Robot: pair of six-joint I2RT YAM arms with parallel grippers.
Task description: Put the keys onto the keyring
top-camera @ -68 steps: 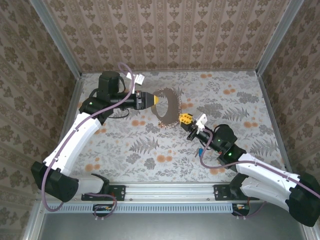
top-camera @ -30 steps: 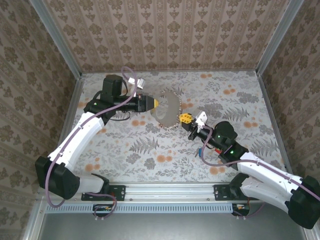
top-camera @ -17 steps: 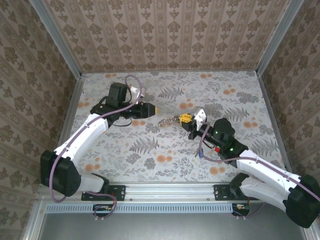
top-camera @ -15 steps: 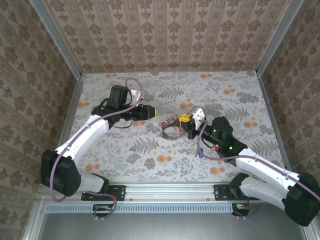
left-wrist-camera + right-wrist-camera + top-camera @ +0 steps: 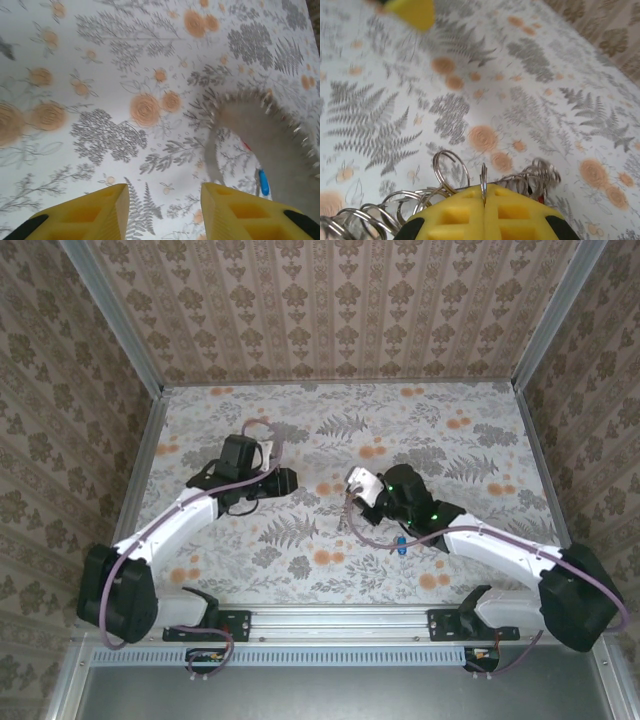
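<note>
Pinching the keyring (image 5: 267, 131) in my right gripper (image 5: 484, 194), left gripper (image 5: 161, 196) spread empty; blue key (image 5: 400, 544), five o'clock from there, seems unthreaded.

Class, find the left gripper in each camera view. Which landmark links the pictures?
Top external: the left gripper is left of centre, pointing right.
Left wrist: its yellow fingers stand apart along the bottom edge.
Right wrist: one yellow fingertip near the top left.
Shared landmark: the keyring, fringed with silver loops, just ahead of it.
</note>
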